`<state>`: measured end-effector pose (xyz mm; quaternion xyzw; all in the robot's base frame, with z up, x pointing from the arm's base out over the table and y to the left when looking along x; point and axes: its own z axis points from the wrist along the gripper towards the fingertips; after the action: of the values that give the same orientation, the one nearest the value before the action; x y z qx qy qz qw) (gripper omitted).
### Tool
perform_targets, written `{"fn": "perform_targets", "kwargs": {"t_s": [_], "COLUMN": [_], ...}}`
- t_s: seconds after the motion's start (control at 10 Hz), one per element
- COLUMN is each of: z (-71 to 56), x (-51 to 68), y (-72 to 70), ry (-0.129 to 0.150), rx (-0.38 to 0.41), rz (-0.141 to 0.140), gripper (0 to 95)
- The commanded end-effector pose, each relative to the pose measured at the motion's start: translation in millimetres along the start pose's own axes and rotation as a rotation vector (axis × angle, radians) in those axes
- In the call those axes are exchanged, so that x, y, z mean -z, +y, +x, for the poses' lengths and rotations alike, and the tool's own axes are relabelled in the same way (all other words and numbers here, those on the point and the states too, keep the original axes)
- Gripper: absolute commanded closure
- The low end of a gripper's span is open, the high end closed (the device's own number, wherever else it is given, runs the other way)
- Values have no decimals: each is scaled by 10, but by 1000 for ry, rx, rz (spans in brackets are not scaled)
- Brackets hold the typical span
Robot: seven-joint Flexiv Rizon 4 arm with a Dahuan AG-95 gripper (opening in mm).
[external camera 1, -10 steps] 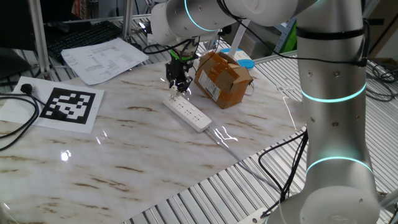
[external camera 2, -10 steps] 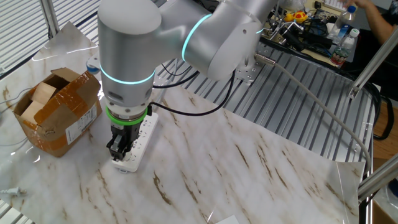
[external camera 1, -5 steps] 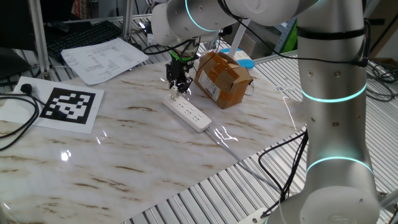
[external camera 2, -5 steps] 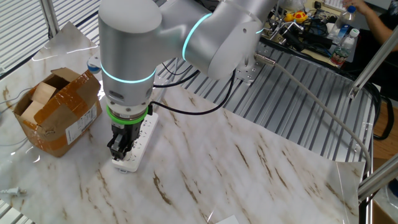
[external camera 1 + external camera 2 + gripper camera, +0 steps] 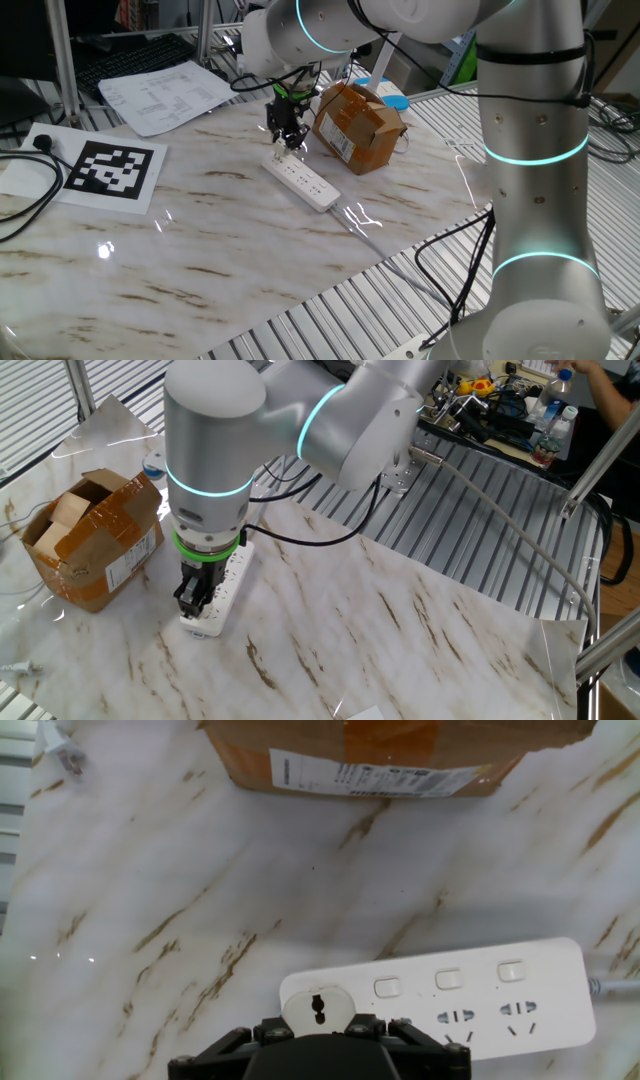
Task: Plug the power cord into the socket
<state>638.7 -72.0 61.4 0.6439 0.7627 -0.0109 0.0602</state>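
Note:
The socket is a long white power strip (image 5: 303, 182) lying on the marble table; it also shows in the other fixed view (image 5: 216, 598) and in the hand view (image 5: 470, 1005). My gripper (image 5: 286, 139) stands upright over the strip's end nearest the box, also seen in the other fixed view (image 5: 193, 603). In the hand view the gripper (image 5: 318, 1025) is shut on a small white round plug adapter (image 5: 318, 1008) with dark marks, which sits over the strip's end outlet. I cannot tell whether the adapter is seated in the outlet.
A brown cardboard box (image 5: 357, 124) stands just beyond the strip, also in the other fixed view (image 5: 88, 540) and along the top of the hand view (image 5: 380, 755). A marker sheet (image 5: 110, 170), papers (image 5: 165, 95) and a black cable (image 5: 25, 215) lie at the left.

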Motion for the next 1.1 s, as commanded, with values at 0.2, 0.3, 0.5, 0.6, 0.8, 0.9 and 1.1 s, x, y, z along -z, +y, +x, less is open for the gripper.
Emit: {"fn": "perform_targets", "kwargs": {"t_s": [0.2, 0.3, 0.5, 0.6, 0.8, 0.9, 1.1], "z": [-3, -12, -32, -34, -34, -34, -33], "x": [-3, 17, 56, 56, 56, 56, 54], "y": [2, -4, -17, -17, -17, -17, -19], "ry": [-11, -23, -27, -28, -26, -24, -21], "rx": [-1, 7, 13, 16, 14, 14, 11], "rz": [17, 25, 25, 25, 23, 21, 20], "gripper": [950, 950, 950, 950, 950, 950, 950]}}
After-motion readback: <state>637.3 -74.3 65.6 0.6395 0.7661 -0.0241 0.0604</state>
